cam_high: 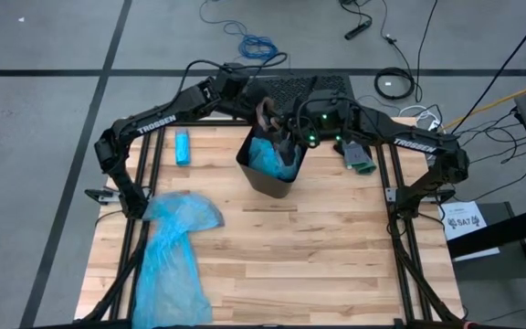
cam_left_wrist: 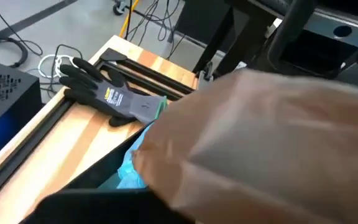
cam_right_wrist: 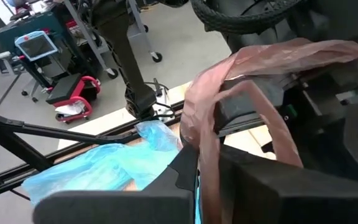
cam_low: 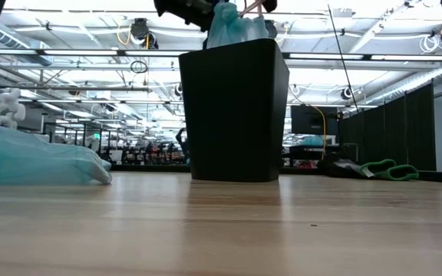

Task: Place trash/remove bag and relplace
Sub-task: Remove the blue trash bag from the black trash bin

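Both grippers, left and right, met over the black bin at upper centre, touching the bin liner's pinkish drawstring; the right was shut or nearly shut, while the left's finger spacing could not be told. A blue bag lay lower left on the wooden table.

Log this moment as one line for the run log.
both grippers over bin, at its rim | liner's pinkish drawstring stretched between them | blue liner in bin | spare blue bag on table | glove right of bin

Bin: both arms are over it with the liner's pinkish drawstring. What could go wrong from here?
1. The liner's pinkish drawstring is at the grippers above the bin; it may snag or tear.
2. The bin stands free on the table with both arms at its rim, so a pull could tip it.
3. The blue liner bunches up above the rim and could catch on the grippers.
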### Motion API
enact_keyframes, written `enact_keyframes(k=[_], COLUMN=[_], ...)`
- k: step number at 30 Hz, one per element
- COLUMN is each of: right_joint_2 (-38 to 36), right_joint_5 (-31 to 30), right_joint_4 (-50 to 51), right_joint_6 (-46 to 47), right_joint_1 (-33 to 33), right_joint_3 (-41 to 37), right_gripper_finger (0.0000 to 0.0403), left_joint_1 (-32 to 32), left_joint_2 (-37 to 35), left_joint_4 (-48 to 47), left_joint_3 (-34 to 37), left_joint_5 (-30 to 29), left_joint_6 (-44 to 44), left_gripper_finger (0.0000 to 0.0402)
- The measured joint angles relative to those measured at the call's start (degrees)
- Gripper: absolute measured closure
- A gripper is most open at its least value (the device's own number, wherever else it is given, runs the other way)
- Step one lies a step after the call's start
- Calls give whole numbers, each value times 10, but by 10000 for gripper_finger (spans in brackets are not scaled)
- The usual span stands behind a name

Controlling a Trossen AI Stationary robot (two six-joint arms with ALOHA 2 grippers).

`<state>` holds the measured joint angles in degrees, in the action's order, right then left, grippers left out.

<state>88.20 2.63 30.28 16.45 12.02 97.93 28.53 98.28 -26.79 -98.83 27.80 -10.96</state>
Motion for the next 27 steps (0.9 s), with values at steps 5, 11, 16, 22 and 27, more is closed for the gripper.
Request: enact_keyframes(k=[5,11,16,22,27], right_joint_2=[-2,-4,-11,-25,-36], right_joint_5=[-13,-14,-14,-18,-28], right_joint_4=[2,-13,-86,-115,-83], right_joint_6=[6,9,14,13,25], right_joint_1=[0,0,-1,2,2], right_joint_3=[-2,-2,1,0,1], right_gripper_finger=[402,402,402,402,402], left_joint_1=[4,8,11,18,31], left_joint_2=[0,-1,5,1,-6], left_joint_4=[-59,-99,-128,-166,-144], left_joint_3=[-1,-1,2,1,2], left_joint_5=[-9,-9,-20,5,69], left_joint_6=[39,70,115,150,145], left_gripper_finger=[402,402,402,402,402])
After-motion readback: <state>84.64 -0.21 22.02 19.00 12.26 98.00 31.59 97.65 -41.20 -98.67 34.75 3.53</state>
